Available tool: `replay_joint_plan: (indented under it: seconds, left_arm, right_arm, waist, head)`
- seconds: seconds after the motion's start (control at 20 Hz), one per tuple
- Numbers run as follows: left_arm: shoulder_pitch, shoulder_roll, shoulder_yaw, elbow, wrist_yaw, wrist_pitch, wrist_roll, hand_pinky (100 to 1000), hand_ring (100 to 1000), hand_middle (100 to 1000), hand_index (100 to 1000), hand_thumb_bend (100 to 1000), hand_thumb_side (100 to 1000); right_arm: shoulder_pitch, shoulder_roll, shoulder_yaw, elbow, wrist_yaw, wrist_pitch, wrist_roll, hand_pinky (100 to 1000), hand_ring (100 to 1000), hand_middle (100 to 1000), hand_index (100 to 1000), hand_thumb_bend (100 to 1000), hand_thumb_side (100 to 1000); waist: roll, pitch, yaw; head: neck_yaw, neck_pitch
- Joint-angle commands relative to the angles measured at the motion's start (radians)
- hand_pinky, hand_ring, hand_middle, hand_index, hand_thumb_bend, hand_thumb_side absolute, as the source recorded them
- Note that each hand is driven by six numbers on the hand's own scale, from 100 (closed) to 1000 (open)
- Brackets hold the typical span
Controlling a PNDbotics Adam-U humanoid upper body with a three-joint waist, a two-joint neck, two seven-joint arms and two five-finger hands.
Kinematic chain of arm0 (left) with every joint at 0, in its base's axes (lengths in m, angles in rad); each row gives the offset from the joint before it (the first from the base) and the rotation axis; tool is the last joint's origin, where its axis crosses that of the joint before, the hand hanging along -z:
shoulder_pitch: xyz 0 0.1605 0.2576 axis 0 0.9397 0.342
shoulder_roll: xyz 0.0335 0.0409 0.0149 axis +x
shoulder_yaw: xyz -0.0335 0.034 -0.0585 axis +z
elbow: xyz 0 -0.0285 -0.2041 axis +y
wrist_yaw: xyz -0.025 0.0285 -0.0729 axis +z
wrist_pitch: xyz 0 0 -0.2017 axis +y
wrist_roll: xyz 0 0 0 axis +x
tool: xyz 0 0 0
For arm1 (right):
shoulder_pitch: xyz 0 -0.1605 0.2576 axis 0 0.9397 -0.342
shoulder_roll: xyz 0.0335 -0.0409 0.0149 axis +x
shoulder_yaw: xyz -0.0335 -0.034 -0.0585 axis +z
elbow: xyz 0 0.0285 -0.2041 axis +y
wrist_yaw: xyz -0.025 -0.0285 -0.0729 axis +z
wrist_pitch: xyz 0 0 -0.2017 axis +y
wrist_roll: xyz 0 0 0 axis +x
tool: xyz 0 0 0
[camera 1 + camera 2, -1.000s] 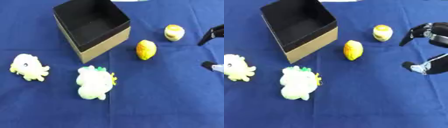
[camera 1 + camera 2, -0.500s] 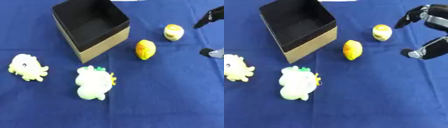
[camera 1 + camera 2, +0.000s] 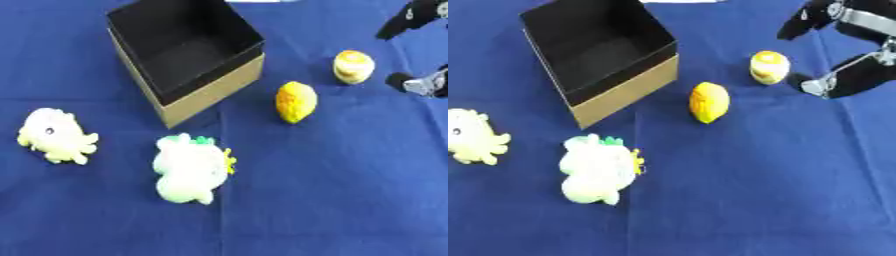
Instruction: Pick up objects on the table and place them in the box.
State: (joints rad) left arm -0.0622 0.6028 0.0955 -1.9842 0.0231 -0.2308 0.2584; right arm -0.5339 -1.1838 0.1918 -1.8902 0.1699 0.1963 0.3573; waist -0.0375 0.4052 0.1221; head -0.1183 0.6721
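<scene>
An open cardboard box (image 3: pixel 214 89) with a black inside stands at the upper left on the blue cloth, and nothing shows in it. To its right lie an orange-yellow lemon-shaped toy (image 3: pixel 296 102) and a small round yellow-and-white toy (image 3: pixel 769 67). A pale plush with a green tuft (image 3: pixel 189 168) lies in front of the box, and a pale yellow octopus plush (image 3: pixel 52 135) lies at the left. My right hand (image 3: pixel 852 77) hovers open just right of the round toy, thumb and fingers spread, touching nothing. My left hand does not show.
Blue cloth (image 3: pixel 332 200) covers the whole table. A white strip (image 3: pixel 684 1) shows at the far edge behind the box.
My right hand has moved up and away from me, now level with the round yellow toy. The toys and the box have not moved.
</scene>
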Motion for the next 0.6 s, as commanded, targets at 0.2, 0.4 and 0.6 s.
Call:
replay_joint_plan:
  seconds: [0.2,0.4,0.6]
  left_arm:
    - [-0.007,0.009,0.001,-0.016,0.007,0.0,-0.006,748,627,624,815,272,536]
    - [-0.009,0.005,0.0,-0.016,0.008,0.001,-0.007,748,626,624,814,271,513]
    - [-0.009,0.001,-0.001,-0.016,0.008,0.002,-0.008,748,626,623,814,270,538]
  right_arm:
    - [-0.075,0.036,0.022,0.119,0.06,0.0,0.016,834,808,705,794,349,100]
    - [-0.112,0.074,0.036,0.197,0.1,-0.008,0.024,835,810,711,803,318,100]
    - [-0.135,0.103,0.041,0.268,0.14,-0.02,0.035,839,820,737,821,366,100]
  waist:
    - [0.002,-0.009,0.017]
    - [0.002,-0.002,0.029]
    - [0.001,0.006,0.042]
  head:
    - [-0.022,-0.026]
    - [-0.029,-0.034]
    - [-0.034,-0.038]
